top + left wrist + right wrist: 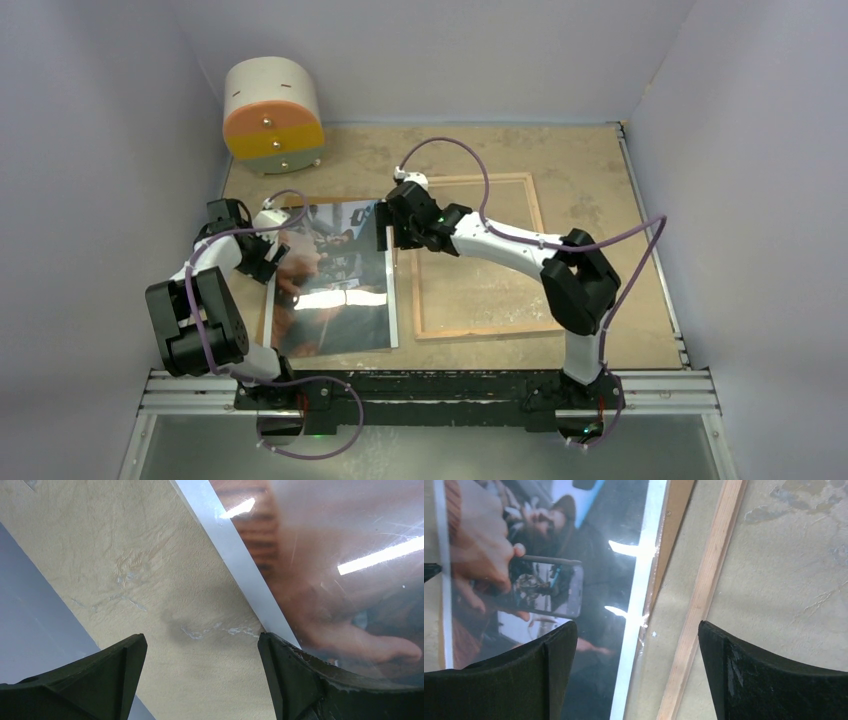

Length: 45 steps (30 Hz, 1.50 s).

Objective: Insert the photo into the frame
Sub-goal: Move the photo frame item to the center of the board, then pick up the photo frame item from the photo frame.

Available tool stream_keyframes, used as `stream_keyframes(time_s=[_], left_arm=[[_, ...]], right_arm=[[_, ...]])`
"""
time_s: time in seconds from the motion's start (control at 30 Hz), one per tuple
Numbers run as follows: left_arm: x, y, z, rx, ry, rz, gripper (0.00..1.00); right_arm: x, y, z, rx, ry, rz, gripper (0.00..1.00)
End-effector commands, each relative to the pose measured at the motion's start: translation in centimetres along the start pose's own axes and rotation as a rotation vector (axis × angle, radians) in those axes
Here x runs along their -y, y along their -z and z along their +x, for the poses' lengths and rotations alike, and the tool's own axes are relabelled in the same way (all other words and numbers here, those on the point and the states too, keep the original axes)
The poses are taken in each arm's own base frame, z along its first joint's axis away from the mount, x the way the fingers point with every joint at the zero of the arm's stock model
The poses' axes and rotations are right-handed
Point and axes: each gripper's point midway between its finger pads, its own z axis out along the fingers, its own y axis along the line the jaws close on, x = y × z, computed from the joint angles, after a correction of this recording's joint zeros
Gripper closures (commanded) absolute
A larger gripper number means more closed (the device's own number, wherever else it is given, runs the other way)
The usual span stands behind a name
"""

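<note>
The photo (335, 280) lies face up left of centre, a glossy dark print with a white border, on a brown board (264, 325). The frame (490, 332), a light wooden rim, lies flat just to its right. My left gripper (274, 256) is open at the photo's left edge. In the left wrist view its right finger (285, 675) touches the white border of the photo (350, 580) and the gripper (202, 647) holds nothing. My right gripper (386, 236) is open over the photo's upper right edge. There the gripper (634, 645) spans the photo (549, 555) and the frame's left rail (709, 590).
A round cream box with orange and yellow drawers (272, 115) stands at the back left corner. Grey walls close in the table on the left, back and right. The brown board's edge (676, 520) shows between photo and frame.
</note>
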Motion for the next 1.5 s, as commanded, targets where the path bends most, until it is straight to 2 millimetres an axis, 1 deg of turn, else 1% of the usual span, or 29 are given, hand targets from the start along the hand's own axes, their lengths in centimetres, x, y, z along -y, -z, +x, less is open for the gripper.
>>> stream_keyframes(time_s=[0.0, 0.03, 0.1, 0.23, 0.3, 0.4, 0.53, 0.63, 0.67, 0.77, 0.8, 0.9, 1.0, 1.13, 1.3, 1.4, 1.47], left_arm=[[0.3, 0.0, -0.4, 0.028, -0.018, 0.011, 0.12], [0.3, 0.0, -0.4, 0.027, -0.019, 0.012, 0.12], [0.2, 0.0, -0.5, 0.03, -0.015, 0.013, 0.12], [0.2, 0.0, -0.6, 0.031, -0.011, 0.015, 0.13], [0.3, 0.0, -0.6, 0.033, -0.012, 0.016, 0.13], [0.4, -0.1, -0.7, 0.037, -0.013, 0.022, 0.13], [0.7, -0.4, -0.6, 0.04, -0.004, 0.036, 0.13], [0.9, -0.6, -0.5, 0.037, -0.002, 0.037, 0.13], [0.9, -0.7, -0.5, 0.037, -0.001, 0.035, 0.13], [1.1, -0.9, -0.4, 0.035, 0.001, 0.041, 0.13], [1.2, -0.9, -0.4, 0.036, 0.0, 0.041, 0.13], [1.6, -0.9, -0.4, 0.034, -0.004, 0.048, 0.13], [2.1, -1.0, -0.3, 0.032, -0.013, 0.05, 0.13], [2.9, -1.3, -0.2, 0.026, -0.022, 0.059, 0.13], [3.7, -1.4, -0.1, 0.019, -0.031, 0.064, 0.13], [3.6, -1.3, 0.0, 0.016, -0.039, 0.053, 0.13], [3.5, -1.4, 0.1, 0.012, -0.041, 0.048, 0.13]], right_arm=[[-2.1, 2.2, -0.1, 0.02, 0.017, -0.088, 0.1], [-2.8, 1.8, 0.8, -0.006, 0.003, -0.135, 0.12], [-3.7, 0.9, 2.5, -0.069, -0.01, -0.184, 0.17], [-4.6, -0.8, 5.0, -0.163, -0.011, -0.242, 0.18], [-4.1, -1.7, 6.0, -0.197, -0.036, -0.22, 0.18], [-3.1, -2.6, 6.5, -0.213, -0.041, -0.189, 0.17], [-0.5, -3.4, 6.8, -0.222, -0.066, -0.107, 0.18], [1.3, -3.3, 6.5, -0.209, -0.08, -0.058, 0.18], [1.5, -3.2, 6.5, -0.205, -0.082, -0.056, 0.18], [1.2, -2.9, 6.4, -0.202, -0.081, -0.082, 0.19], [0.8, -2.8, 6.6, -0.209, -0.088, -0.101, 0.2], [-0.7, -2.2, 8.3, -0.27, -0.137, -0.188, 0.22], [-1.5, -1.5, 9.6, -0.316, -0.177, -0.234, 0.23], [-2.3, -0.7, 10.3, -0.357, -0.222, -0.291, 0.25], [-3.5, -0.2, 10.2, -0.382, -0.248, -0.347, 0.29], [-4.0, 0.4, 9.4, -0.37, -0.245, -0.363, 0.31], [-4.3, 1.0, 8.6, -0.347, -0.236, -0.369, 0.31]])
